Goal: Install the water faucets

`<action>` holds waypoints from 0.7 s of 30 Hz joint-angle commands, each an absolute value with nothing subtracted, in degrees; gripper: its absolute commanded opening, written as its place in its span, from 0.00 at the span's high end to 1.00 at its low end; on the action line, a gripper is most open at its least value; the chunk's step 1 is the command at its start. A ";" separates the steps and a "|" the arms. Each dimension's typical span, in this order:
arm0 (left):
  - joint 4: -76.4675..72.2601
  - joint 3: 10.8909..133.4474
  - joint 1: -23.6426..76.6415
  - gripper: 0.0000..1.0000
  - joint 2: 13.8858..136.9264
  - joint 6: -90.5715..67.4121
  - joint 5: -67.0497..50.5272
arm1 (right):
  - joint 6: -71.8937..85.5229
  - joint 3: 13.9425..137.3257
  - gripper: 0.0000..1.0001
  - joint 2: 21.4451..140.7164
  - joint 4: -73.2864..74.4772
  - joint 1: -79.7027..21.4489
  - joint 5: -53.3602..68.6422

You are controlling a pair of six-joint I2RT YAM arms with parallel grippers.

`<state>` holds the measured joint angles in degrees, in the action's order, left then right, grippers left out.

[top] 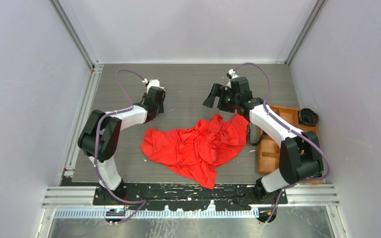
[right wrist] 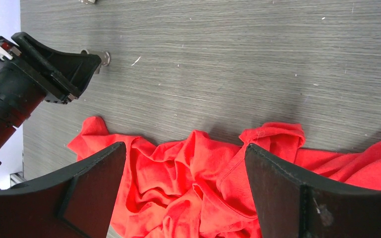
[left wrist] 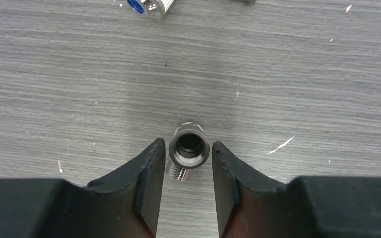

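Observation:
A small grey metal fitting [left wrist: 188, 148] with a threaded end rests on the grey table between my left gripper's [left wrist: 188, 145] fingers. A narrow gap shows on each side of it, so the jaws stand slightly open around it. The blue-marked end of a water faucet [left wrist: 149, 6] lies at the top edge of the left wrist view, mostly cut off. From above, the left gripper [top: 157, 101] points down at the table's back left. My right gripper [top: 217, 96] hovers wide open and empty over the far edge of a red cloth [right wrist: 193, 173].
The crumpled red cloth [top: 198, 144] covers the table's middle. An orange compartment tray [top: 278, 144] sits at the right, partly under the right arm, with a black coiled part [top: 308, 117] at its far corner. White walls enclose the table.

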<state>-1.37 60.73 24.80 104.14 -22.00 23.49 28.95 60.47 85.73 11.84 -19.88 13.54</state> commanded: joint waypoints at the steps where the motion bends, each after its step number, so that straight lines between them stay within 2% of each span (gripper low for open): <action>1: 0.93 62.55 24.87 0.53 102.35 -23.42 25.86 | 28.07 60.62 0.06 83.12 9.56 -20.20 13.21; 3: 1.79 62.55 24.87 0.43 100.85 -23.81 25.60 | 28.20 60.72 0.06 83.60 9.35 -20.19 13.55; 9: 5.48 65.37 24.89 0.33 98.31 -23.36 24.77 | 28.48 60.82 0.06 84.29 8.63 -20.16 14.85; 13: 10.04 70.06 24.83 0.09 96.63 -21.03 23.49 | 28.22 60.62 0.06 83.98 8.80 -20.21 14.85; 15: 14.23 74.11 24.81 0.01 97.13 -19.55 22.31 | 28.01 60.44 0.06 83.98 8.86 -20.18 14.85; 21: 31.58 90.71 20.76 0.00 107.53 -18.99 16.79 | 27.95 60.47 0.06 84.46 8.95 -20.21 15.82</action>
